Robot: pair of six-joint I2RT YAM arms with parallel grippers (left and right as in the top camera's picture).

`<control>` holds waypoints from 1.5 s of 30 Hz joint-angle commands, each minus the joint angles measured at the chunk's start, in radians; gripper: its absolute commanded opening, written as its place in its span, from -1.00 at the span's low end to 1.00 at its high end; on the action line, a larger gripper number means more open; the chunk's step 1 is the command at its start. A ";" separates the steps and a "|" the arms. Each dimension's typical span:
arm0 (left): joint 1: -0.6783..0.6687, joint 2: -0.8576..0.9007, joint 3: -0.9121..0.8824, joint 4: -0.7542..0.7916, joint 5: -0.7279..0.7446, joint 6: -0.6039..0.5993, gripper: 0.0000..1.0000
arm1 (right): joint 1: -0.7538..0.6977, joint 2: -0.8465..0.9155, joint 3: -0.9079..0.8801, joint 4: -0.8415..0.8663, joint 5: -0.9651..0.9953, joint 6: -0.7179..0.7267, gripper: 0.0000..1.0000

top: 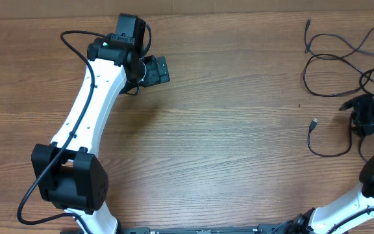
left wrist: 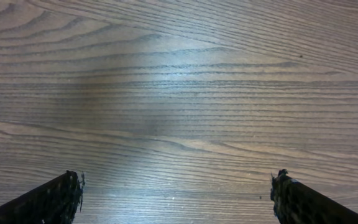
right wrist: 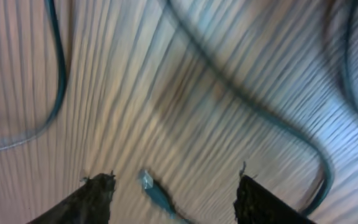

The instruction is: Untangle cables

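Right wrist: a cable plug lies between the spread jaws.

Overhead: cables run off the right edge, so the loops there are incomplete and the strand count is not resolvable. Where they pass the dark right arm, contact cannot be told.

Right wrist view is blurred throughout. The cables show as soft streaks, the plug type is unreadable, and its cord is cut off at the bottom edge.

Right fingers and left fingers: tips only, the rest cut off below.
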 commanded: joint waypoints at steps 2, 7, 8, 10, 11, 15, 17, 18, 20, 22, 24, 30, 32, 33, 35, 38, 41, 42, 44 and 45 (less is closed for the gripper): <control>-0.001 -0.027 0.011 0.011 -0.003 0.004 0.99 | 0.060 -0.042 -0.002 -0.081 -0.086 -0.143 0.43; -0.001 -0.027 0.011 0.014 -0.003 0.004 0.99 | 0.151 -0.042 -0.002 -0.116 0.045 -0.148 0.61; -0.001 -0.027 0.011 0.014 -0.003 0.004 0.99 | 0.168 -0.042 -0.002 -0.115 0.067 -0.142 0.61; -0.001 -0.027 0.011 0.013 -0.003 0.004 0.99 | 0.216 -0.042 -0.002 -0.119 0.136 -0.086 0.59; -0.001 -0.027 0.011 0.013 -0.003 0.005 0.99 | 0.232 -0.042 -0.002 -0.121 0.170 -0.062 0.55; -0.001 -0.027 0.011 0.013 -0.003 0.004 0.99 | 0.269 -0.042 -0.003 -0.121 0.280 0.008 0.58; -0.001 -0.027 0.011 0.012 -0.003 0.004 0.99 | 0.270 -0.040 -0.003 -0.121 0.278 0.008 0.18; -0.001 -0.027 0.011 0.011 -0.003 0.004 0.99 | 0.270 -0.040 -0.003 -0.121 0.279 0.008 0.01; -0.001 -0.027 0.011 0.011 -0.003 0.004 1.00 | 0.270 -0.036 -0.008 -0.120 0.279 0.004 -0.09; -0.001 -0.027 0.011 0.011 -0.003 0.004 0.99 | 0.270 -0.028 -0.018 -0.108 0.279 0.004 -0.10; -0.001 -0.027 0.011 0.013 -0.003 0.004 0.99 | 0.270 -0.018 -0.036 -0.087 0.274 0.004 -0.09; -0.001 -0.027 0.011 0.015 -0.003 0.004 0.99 | 0.270 -0.004 -0.117 0.002 0.140 -0.127 0.00; -0.001 -0.027 0.011 0.015 -0.003 0.004 0.99 | 0.270 -0.004 -0.142 0.014 0.148 -0.127 -0.03; -0.001 -0.027 0.011 0.015 -0.003 0.004 0.99 | 0.270 -0.004 -0.153 0.021 0.147 -0.127 -0.18; -0.001 -0.027 0.011 0.014 -0.003 0.004 0.99 | 0.270 -0.004 -0.181 0.034 0.148 -0.127 -0.41; -0.001 -0.027 0.011 0.015 -0.003 0.004 0.99 | 0.270 -0.004 -0.200 0.042 0.159 -0.127 -0.56; -0.001 -0.027 0.011 0.015 -0.003 0.004 0.99 | 0.270 -0.004 -0.212 0.059 0.163 -0.127 -0.69; -0.001 -0.027 0.011 0.015 -0.003 0.004 0.99 | 0.270 -0.004 -0.212 0.064 0.163 -0.127 -0.70; -0.001 -0.027 0.011 0.014 -0.003 0.004 0.99 | 0.270 -0.004 -0.212 0.078 0.163 -0.126 -0.73; -0.001 -0.027 0.011 0.013 -0.003 0.004 1.00 | 0.270 -0.004 -0.212 0.088 0.166 -0.121 -0.78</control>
